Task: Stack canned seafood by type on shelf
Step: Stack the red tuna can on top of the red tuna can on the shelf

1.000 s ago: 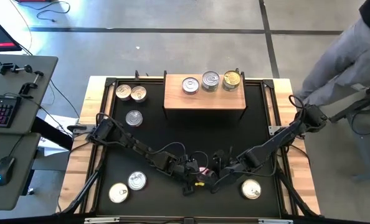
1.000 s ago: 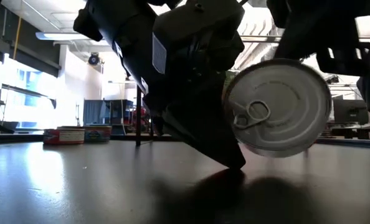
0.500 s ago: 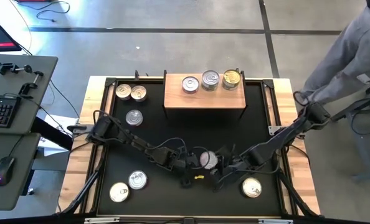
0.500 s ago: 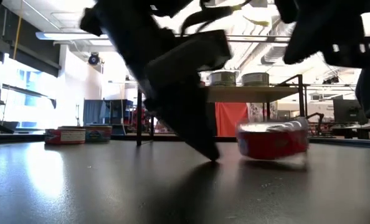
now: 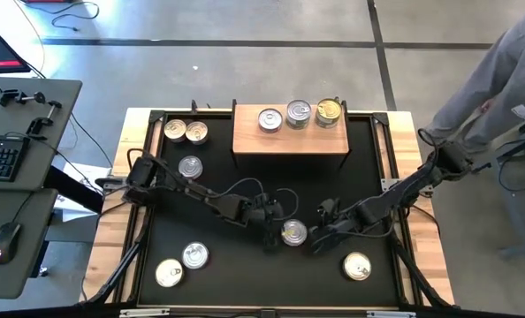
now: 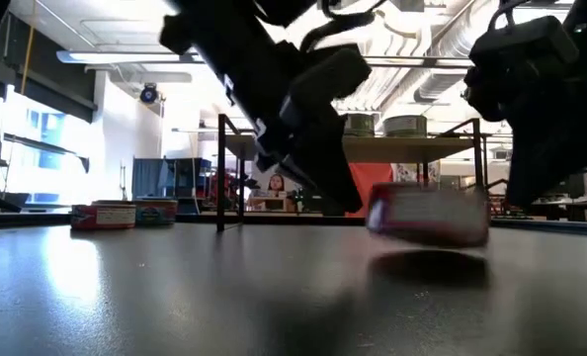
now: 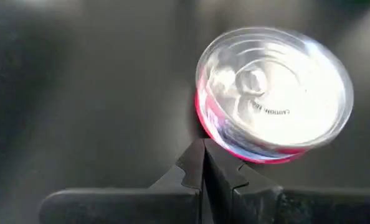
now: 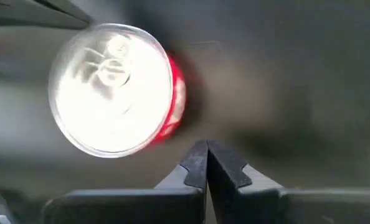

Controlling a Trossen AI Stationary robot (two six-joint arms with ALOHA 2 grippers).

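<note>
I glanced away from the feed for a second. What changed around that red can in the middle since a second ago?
The red-sided can went from standing on edge between the two grippers to lying flat, lid up, on the mat. The left gripper and right gripper, both shut, drew apart to either side of it; neither holds it. The three cans on the shelf and the other tins stayed put.

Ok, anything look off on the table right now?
The red-sided can lies loose on the mat between the shut left gripper and shut right gripper, held by neither. In the low view it looks slightly tilted.
</note>
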